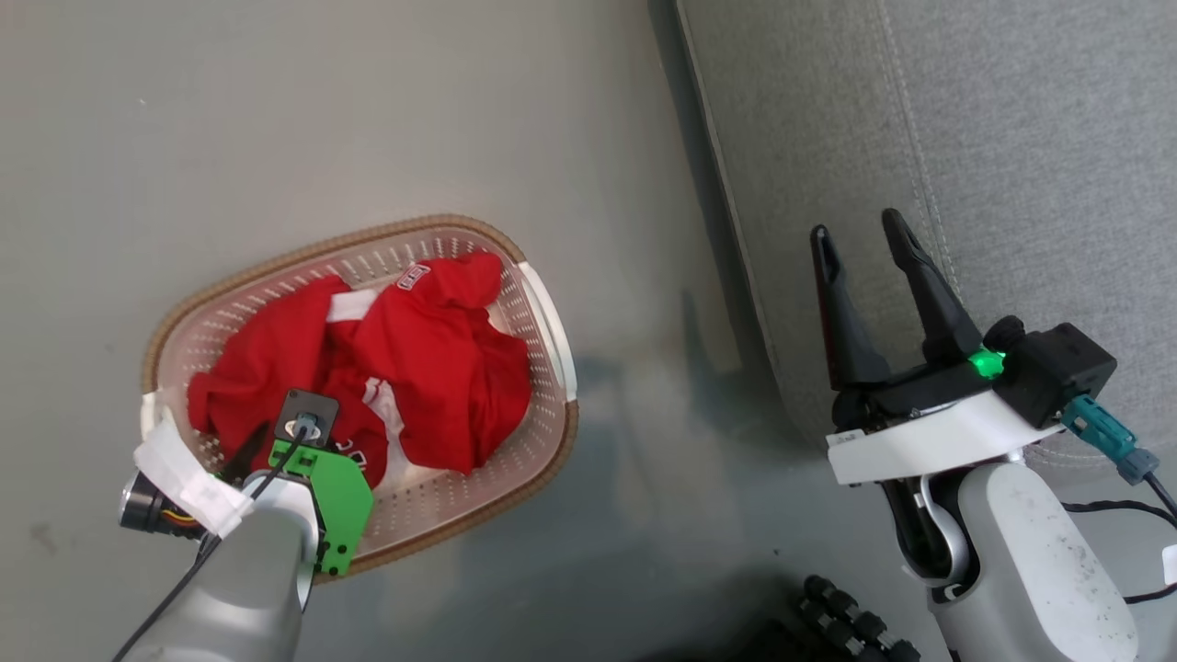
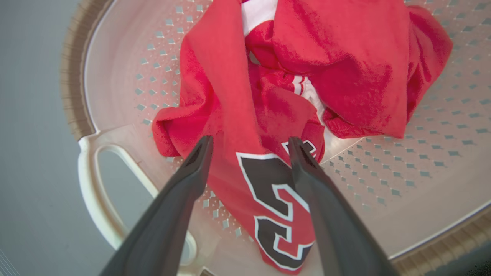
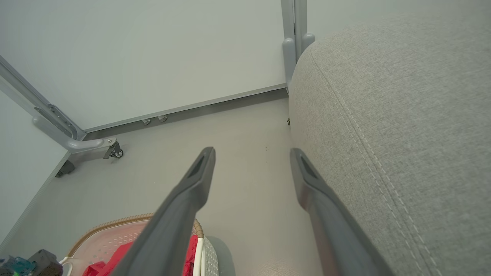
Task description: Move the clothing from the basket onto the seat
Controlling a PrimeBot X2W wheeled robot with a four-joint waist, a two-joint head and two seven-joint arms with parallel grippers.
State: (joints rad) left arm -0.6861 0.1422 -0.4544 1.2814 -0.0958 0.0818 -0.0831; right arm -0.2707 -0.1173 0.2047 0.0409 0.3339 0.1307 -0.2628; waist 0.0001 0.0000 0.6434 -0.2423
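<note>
Fingers [image 2: 184, 191] of left arm gape wide over clothing [image 2: 345, 69], empty.

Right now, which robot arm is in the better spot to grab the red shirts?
Left. The left tool hangs open right over the red jerseys inside the basket. The right tool is open too, but beside the seat, away from them.
</note>
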